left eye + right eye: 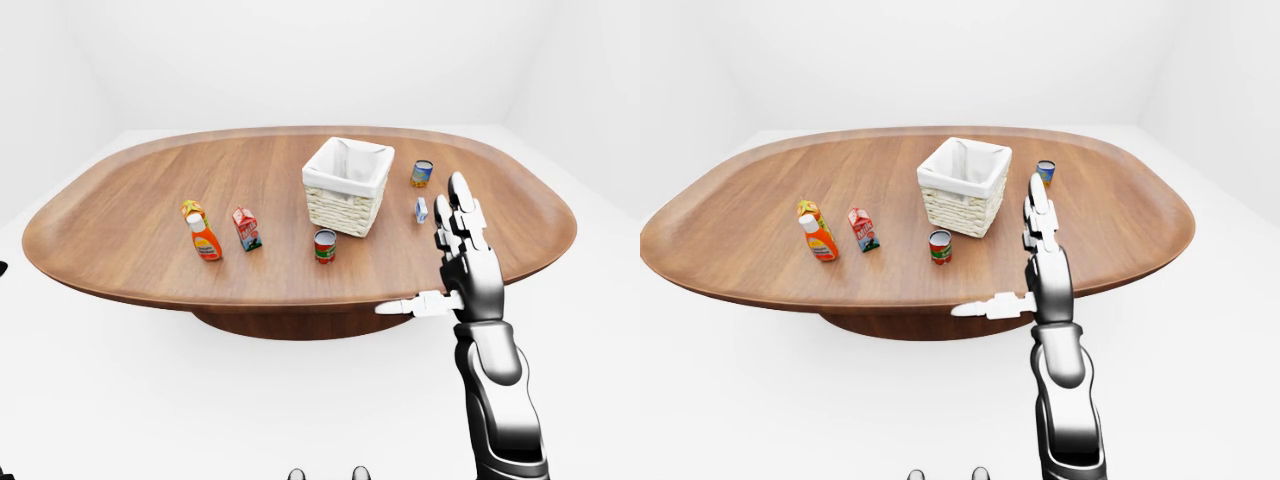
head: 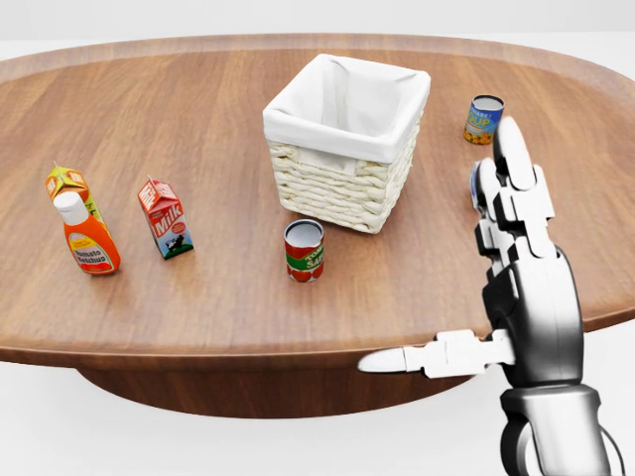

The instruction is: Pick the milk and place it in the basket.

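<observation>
Our right hand (image 2: pixel 496 288) is raised, fingers spread, empty, at the surface (image 2: pixel 228 297) edge. Milk carton (image 2: pixel 165 219) stands upright, well left of the basket (image 2: pixel 342 183), ungrasped; reach likely next.

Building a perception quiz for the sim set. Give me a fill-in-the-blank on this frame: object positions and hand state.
1. In the head view, the milk carton stands to the ____ of the basket.
2. The right hand has its fingers ____, holding nothing.
3. The white-capped bottle is coloured ____.
4. The tomato can stands on the table, ____ the basket in the head view.

Missing words: left; open; orange; below
</observation>
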